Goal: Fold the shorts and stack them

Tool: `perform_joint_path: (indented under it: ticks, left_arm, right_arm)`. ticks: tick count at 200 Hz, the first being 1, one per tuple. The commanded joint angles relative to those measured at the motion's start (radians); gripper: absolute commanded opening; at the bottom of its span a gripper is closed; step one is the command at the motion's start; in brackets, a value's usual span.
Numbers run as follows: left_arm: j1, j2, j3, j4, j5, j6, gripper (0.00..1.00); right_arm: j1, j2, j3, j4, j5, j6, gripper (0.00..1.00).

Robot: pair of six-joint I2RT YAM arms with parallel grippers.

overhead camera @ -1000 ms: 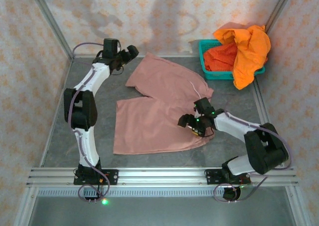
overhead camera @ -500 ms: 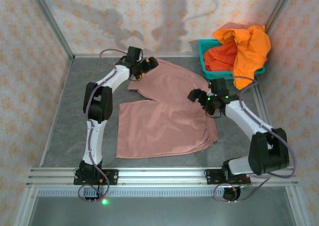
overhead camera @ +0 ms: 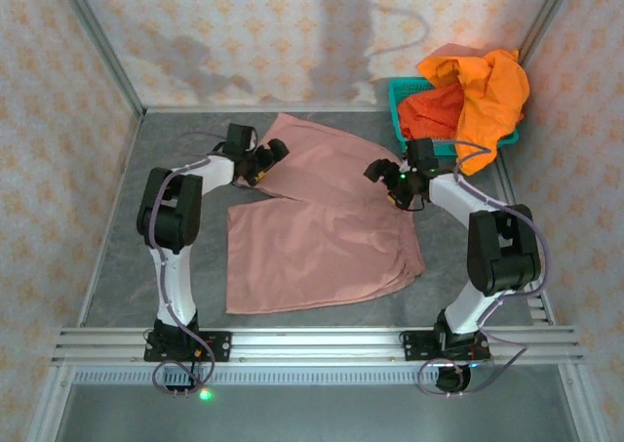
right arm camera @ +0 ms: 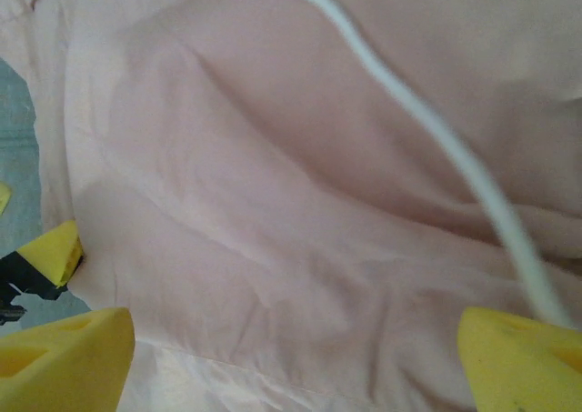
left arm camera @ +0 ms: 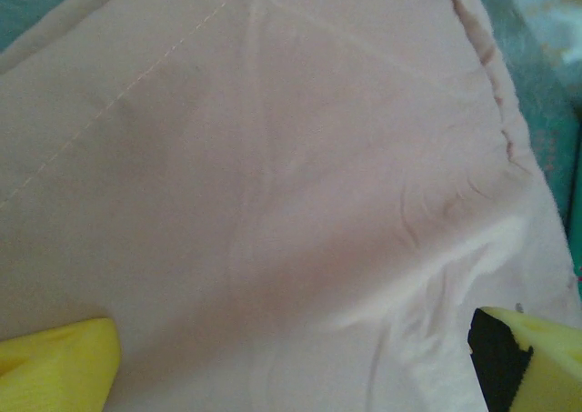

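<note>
Pink shorts [overhead camera: 322, 227] lie flat mid-table, waistband to the right, legs to the left. Left gripper [overhead camera: 276, 155] hangs over the far leg's hem and right gripper [overhead camera: 383, 183] over the waistband's far end by the drawstring [right arm camera: 436, 130]. Both are spread wide, grasping nothing. Probable fold axis: left-right, far half onto near.

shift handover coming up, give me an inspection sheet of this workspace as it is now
surface: grey table, pink cloth spread over its middle
job's things: pink shorts laid flat, unfolded; orange shorts heaped in and over teal basket, far right
clutter: nothing seen
grippers: left gripper open over far leg; right gripper open over waistband beside drawstring
cables: purple cable looped along each arm
surroundings: patterned walls, aluminium rail at near edge
</note>
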Motion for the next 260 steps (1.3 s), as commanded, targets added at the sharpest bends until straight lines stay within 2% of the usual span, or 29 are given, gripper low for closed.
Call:
perform_joint_path:
  ticks: [1,39,62,95,116,155,184,217,232,260]
  left_arm:
    - [0.101,0.005,-0.107,-0.018,-0.039,-0.003,1.00]
    - [0.194,-0.023,-0.117,-0.058,-0.038,0.072,1.00]
    - [0.201,-0.089,-0.062,-0.092,-0.043,0.129,1.00]
    - [0.180,-0.359,-0.028,-0.285,-0.111,0.176,1.00]
    - [0.160,-0.556,-0.074,-0.466,-0.190,0.156,1.00]
    - [0.060,-0.909,-0.295,-0.781,-0.384,0.042,1.00]
    - [-0.034,-1.083,-0.472,-0.916,-0.422,-0.101,1.00]
    - [-0.155,-1.230,-0.624,-1.056,-0.495,-0.283,0.97]
    - [-0.175,-1.268,-0.673,-1.098,-0.494,-0.344,0.94]
    - [-0.208,-1.261,-0.695,-1.180,-0.512,-0.404,0.88]
  right_arm:
    - [0.002,0.012,0.017,0.055,-0.013,0.033,0.91]
    - [0.011,0.050,0.043,0.120,-0.038,0.093,0.89]
    - [0.035,0.046,0.090,0.109,-0.034,0.085,0.88]
    - [0.067,-0.041,0.095,-0.051,0.037,-0.020,0.88]
    - [0.082,-0.135,0.013,-0.119,0.061,-0.055,0.86]
    - [0.114,-0.338,-0.200,-0.176,0.122,-0.019,0.80]
    - [0.157,-0.401,-0.293,-0.178,0.115,0.061,0.75]
    - [0.164,-0.462,-0.400,-0.171,0.169,0.132,0.66]
    - [0.165,-0.460,-0.416,-0.164,0.197,0.146,0.63]
    - [0.165,-0.424,-0.415,-0.136,0.176,0.168,0.62]
